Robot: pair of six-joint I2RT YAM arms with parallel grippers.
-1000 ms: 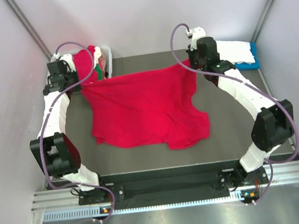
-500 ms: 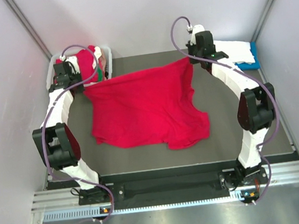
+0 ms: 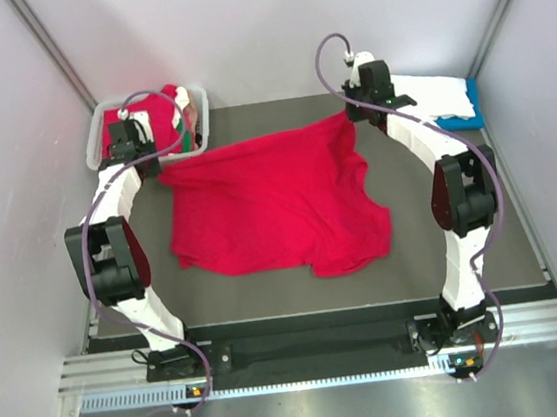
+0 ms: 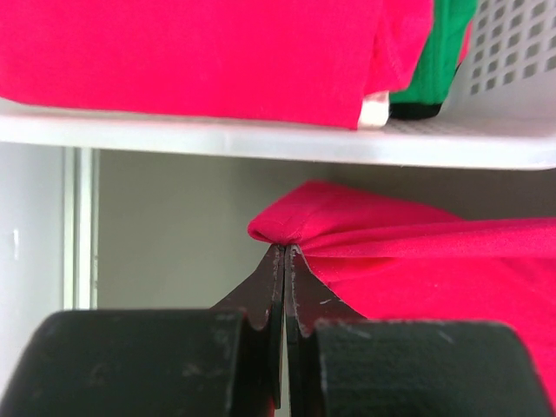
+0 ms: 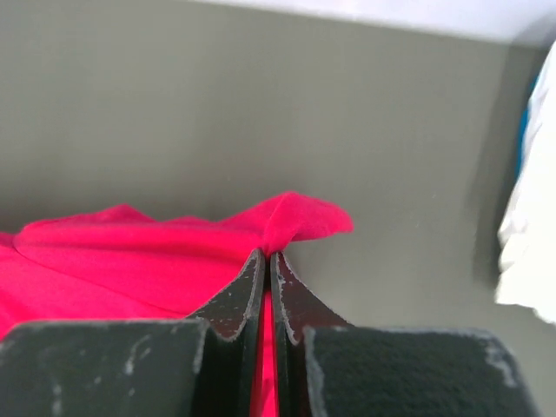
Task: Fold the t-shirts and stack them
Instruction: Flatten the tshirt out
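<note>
Far left: a pale tub [image 3: 206, 116] sits at the table's [image 3: 248, 292] back corner. It holds red cloth [image 3: 156, 107] with a strip of green cloth [image 4: 430, 52] showing beside it. I cannot count the pieces inside.

Just in front of the tub: my left fingers [image 4: 261, 300] are clenched flat together on a bunched corner of the red t-shirt [image 3: 268, 205]. The wrist view shows the fold of cloth nipped right at the tips.

Centre: the red t-shirt lies spread over the middle of the table. Its far edge is drawn between my two grips, and its near right part is rumpled.

Right of centre: my right fingers [image 5: 243, 291] are likewise pressed shut on the opposite far corner.

Far right: a folded white shirt [image 3: 437, 98] rests on a blue shirt [image 3: 468, 118], well apart from the red one.

Handling, my judgement: the cloth is light, limp and thin. It will sag and crease wherever unsupported, and it cannot be pushed, only pulled. The tip pinch holds little cloth, so a sharp tug might slip it. Corners and hem edges are the places to hold, both at once, with the span between kept taut.

Count: one red t-shirt spread out, one white, one blue, one tub, two pairs of fingers.
</note>
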